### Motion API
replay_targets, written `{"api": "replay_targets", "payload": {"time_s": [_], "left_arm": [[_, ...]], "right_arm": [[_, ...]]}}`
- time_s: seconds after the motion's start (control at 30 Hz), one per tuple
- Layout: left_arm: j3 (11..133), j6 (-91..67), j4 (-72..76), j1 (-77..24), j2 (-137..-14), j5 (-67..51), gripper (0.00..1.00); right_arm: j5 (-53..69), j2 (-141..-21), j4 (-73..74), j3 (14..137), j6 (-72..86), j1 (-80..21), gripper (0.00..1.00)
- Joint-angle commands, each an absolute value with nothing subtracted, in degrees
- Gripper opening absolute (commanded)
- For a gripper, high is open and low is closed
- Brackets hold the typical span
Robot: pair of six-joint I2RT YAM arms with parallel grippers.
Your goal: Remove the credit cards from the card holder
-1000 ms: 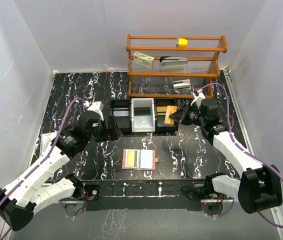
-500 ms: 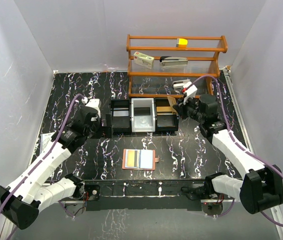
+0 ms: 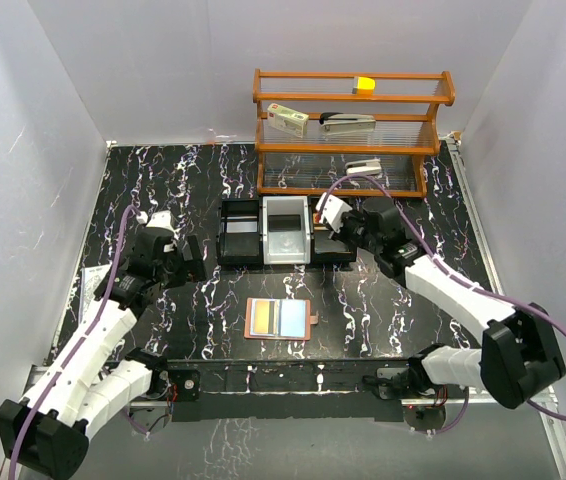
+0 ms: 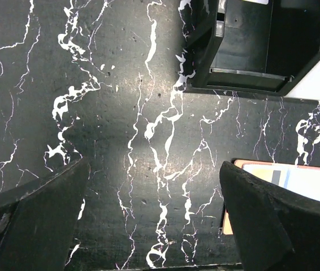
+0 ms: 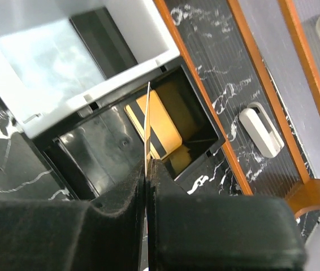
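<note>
The salmon-pink card holder lies open and flat near the table's front, with a yellow-orange card and a pale blue card showing in it. Its corner peeks past my left gripper's right finger. My left gripper is open over bare table, left of the holder. My right gripper is shut on a thin card seen edge-on, above the tray's right compartment. A yellow-orange card with a dark stripe lies inside that compartment.
The black three-part tray with a white middle bin stands mid-table; its left compartment is just ahead of my left gripper. Behind it is a wooden shelf holding a white-and-green box, a stapler and small items.
My right gripper has turned with the card, staying over the tray's right compartment. My left arm has drawn back to the left, away from the tray.
</note>
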State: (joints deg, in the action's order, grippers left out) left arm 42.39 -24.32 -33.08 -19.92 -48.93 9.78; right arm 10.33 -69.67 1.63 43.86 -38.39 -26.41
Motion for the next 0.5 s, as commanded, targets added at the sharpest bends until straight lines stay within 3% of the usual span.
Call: {"api": "replay_targets", "payload": {"time_s": [0.0, 0.47], "left_arm": [[41.65, -25.83, -30.65, -19.60, -46.87, 13.34, 0.99], [42.30, -24.08, -29.71, -19.60, -49.89, 12.98, 0.99]], "right_arm": [[8.03, -72.98, 0.64, 47.90, -45.18, -26.39, 0.00], [5.53, -88.73, -1.83, 54.55, -50.74, -26.07, 0.00]]}}
